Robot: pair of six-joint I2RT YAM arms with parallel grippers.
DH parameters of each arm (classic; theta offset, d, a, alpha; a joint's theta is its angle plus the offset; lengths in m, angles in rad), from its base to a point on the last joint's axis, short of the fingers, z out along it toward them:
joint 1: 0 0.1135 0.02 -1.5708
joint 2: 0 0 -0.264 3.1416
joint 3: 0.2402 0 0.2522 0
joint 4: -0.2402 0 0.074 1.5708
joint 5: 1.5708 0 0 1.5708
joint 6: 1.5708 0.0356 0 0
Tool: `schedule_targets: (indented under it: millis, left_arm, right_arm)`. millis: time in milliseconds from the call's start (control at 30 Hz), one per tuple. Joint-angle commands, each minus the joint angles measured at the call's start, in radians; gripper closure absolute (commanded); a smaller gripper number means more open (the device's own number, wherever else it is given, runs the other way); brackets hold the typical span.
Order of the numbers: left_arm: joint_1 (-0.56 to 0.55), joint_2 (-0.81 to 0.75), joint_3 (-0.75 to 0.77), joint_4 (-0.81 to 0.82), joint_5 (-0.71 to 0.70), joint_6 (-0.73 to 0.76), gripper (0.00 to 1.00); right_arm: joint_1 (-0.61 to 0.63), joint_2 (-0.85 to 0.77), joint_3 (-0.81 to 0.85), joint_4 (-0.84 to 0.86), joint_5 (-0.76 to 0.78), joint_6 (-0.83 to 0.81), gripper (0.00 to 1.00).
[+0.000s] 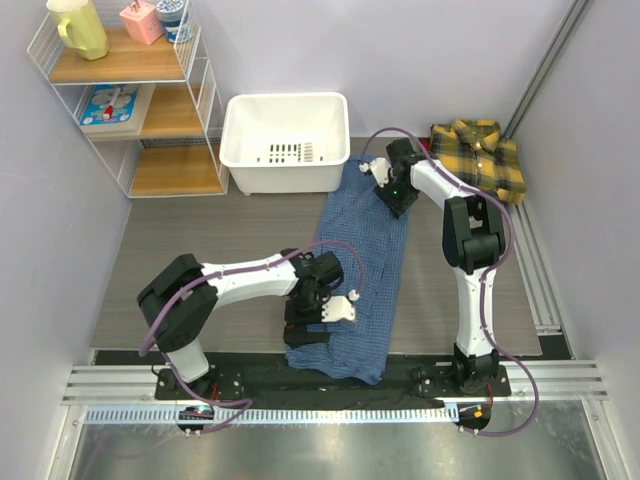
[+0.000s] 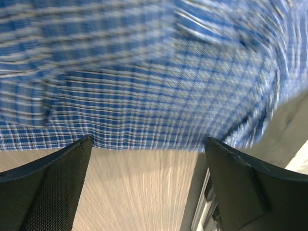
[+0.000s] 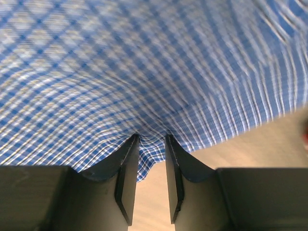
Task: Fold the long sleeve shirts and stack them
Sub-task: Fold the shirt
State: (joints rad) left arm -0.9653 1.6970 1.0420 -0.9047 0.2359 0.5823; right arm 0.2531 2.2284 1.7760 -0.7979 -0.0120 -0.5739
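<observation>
Blue fine-check shirt point(image 1: 365, 250), soft woven cloth, lies as a long narrow strip down the grey surface point(image 1: 220, 230), wrinkled at the near end. Right claw point(image 3: 151, 140) is opening, letting go of a small ridge of its edge at the far end. Left claw point(image 2: 147, 144) is spread wide by the near hem, nothing between. Yellow plaid shirt point(image 1: 480, 155) bunched far right, well apart. Open surface left of the strip; white plastic tub point(image 1: 285, 140) near the far end. Both wrist views blurred
</observation>
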Motion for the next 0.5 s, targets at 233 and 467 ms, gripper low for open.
schedule_targets:
  millis: [233, 467]
  left_arm:
    - [-0.131, 0.081, 0.108, 0.052, 0.216, -0.185, 0.0]
    - [-0.112, -0.078, 0.125, 0.078, 0.218, -0.275, 0.0]
  right_arm:
    - [-0.052, -0.073, -0.069, 0.054, -0.025, -0.032, 0.59]
    - [-0.1, -0.387, -0.144, -0.064, -0.216, -0.027, 0.47]
